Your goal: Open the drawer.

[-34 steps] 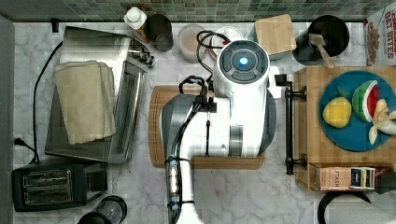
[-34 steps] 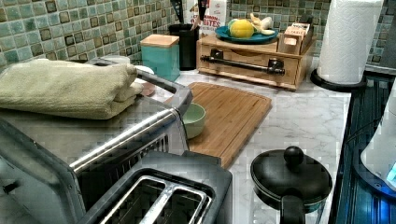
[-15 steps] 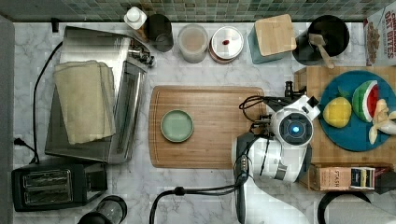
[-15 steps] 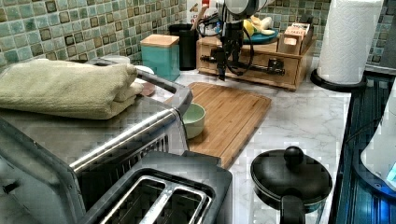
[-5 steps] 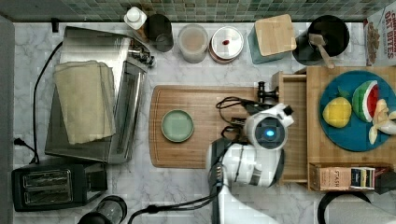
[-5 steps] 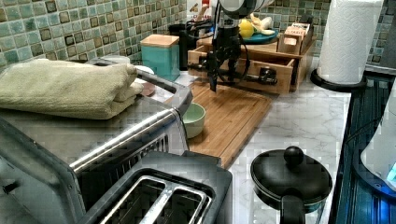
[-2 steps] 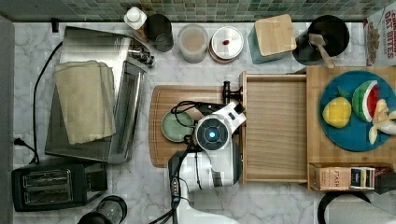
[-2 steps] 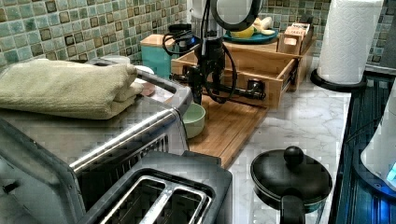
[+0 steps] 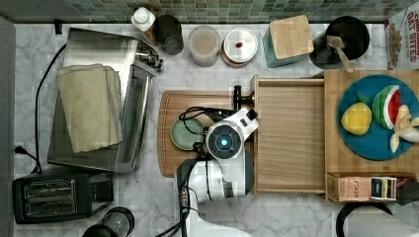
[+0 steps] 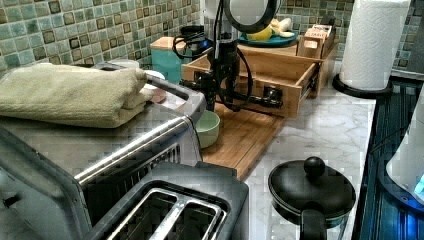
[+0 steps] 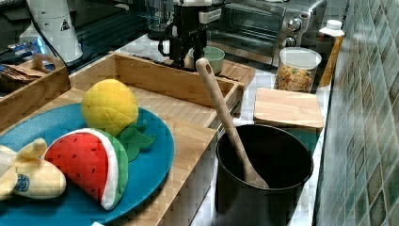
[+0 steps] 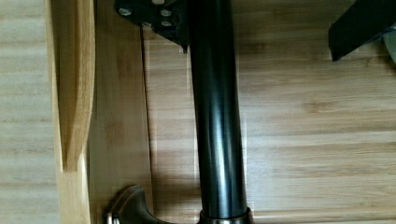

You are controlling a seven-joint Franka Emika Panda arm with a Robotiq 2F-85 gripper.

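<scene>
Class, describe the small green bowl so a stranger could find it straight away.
Start at the bamboo cutting board in the middle of the marble counter, between the toaster oven and the open drawer. The bowl sits on it, round, pale green and empty, beside the robot's wrist.

The arm has smooth white rounded shells with dark grey joints, and a round black cap with a glowing blue light tops the wrist. Black cables loop loosely around its black end part, where small screws dot a black plate.
</scene>
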